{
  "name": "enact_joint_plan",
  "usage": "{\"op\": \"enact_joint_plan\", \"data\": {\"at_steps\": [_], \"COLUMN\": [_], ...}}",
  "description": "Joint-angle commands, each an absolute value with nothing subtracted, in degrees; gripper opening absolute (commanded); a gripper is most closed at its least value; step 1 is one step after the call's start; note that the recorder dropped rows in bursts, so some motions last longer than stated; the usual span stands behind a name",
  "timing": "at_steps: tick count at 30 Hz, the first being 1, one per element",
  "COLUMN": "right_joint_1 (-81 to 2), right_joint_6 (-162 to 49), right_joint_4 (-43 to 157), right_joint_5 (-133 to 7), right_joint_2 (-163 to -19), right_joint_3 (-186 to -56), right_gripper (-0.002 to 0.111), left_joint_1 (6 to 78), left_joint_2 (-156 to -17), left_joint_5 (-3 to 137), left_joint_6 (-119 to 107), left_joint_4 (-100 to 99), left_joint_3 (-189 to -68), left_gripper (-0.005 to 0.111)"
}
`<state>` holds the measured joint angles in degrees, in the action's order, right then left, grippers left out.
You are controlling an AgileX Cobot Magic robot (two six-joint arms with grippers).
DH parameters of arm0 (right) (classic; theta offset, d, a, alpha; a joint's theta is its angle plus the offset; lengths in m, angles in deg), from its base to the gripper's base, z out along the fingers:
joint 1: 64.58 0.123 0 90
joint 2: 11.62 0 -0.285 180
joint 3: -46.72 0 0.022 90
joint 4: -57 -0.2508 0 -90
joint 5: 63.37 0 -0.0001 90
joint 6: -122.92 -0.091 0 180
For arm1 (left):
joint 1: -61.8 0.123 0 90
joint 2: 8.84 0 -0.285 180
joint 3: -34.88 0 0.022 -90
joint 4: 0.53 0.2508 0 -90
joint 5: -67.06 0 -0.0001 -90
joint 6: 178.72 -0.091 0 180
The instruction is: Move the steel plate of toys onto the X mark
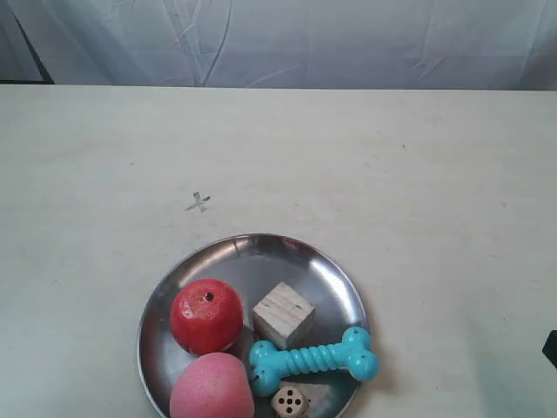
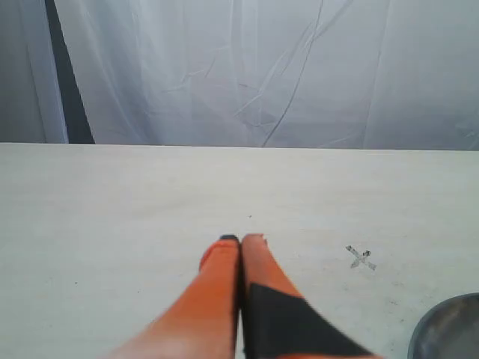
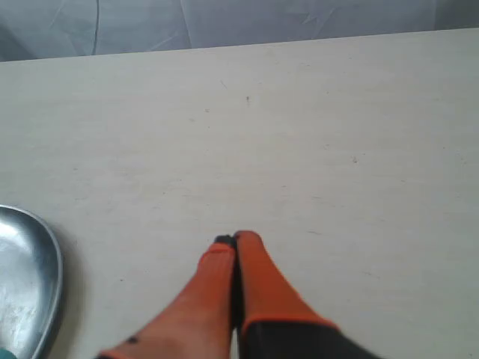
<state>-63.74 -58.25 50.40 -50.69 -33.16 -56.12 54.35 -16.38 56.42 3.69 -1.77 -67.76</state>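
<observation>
The steel plate (image 1: 326,274) lies near the front edge of the table and holds a red apple (image 1: 206,315), a pink peach (image 1: 211,388), a wooden cube (image 1: 284,314), a turquoise bone (image 1: 315,357) and a small die (image 1: 289,402). The X mark (image 1: 198,203) is pencilled on the table just beyond the plate, apart from its rim. My left gripper (image 2: 241,239) is shut and holds nothing, with the X mark (image 2: 361,258) and a sliver of the plate (image 2: 447,329) off to one side. My right gripper (image 3: 236,239) is shut with nothing in it, the plate's rim (image 3: 46,262) beside it.
The pale beige table (image 1: 392,165) runs back to a white cloth backdrop (image 1: 287,39). A dark bit of the arm at the exterior view's right (image 1: 551,348) shows at the frame edge.
</observation>
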Motion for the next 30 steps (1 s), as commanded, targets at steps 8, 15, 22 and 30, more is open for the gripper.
{"op": "enact_joint_plan", "data": {"at_steps": [8, 15, 22, 30], "right_joint_1": [-63.94, -63.94, -63.94, -63.94], "right_joint_6": [-58.20, -58.20, -58.20, -58.43], "right_joint_4": [50.52, 50.52, 50.52, 28.56], "right_joint_5": [-51.00, -51.00, -51.99, -59.01], "right_joint_2": [-33.03, -33.03, -33.03, -33.03], "right_joint_3": [-56.06, -56.06, -56.06, -56.06], "right_gripper": [0.000, 0.000, 0.000, 0.000], "left_joint_1": [54.16, 54.16, 54.16, 54.16], "left_joint_2": [-16.62, -16.62, -16.62, -16.62], "left_joint_5": [56.77, 56.77, 63.36, 78.27], "left_joint_6": [3.88, 3.88, 4.19, 4.36], "left_joint_4": [-1.74, -1.74, -3.00, -24.13], "left_joint_3": [-67.90, -67.90, -67.90, -67.90], "left_gripper": [0.000, 0.000, 0.000, 0.000]}}
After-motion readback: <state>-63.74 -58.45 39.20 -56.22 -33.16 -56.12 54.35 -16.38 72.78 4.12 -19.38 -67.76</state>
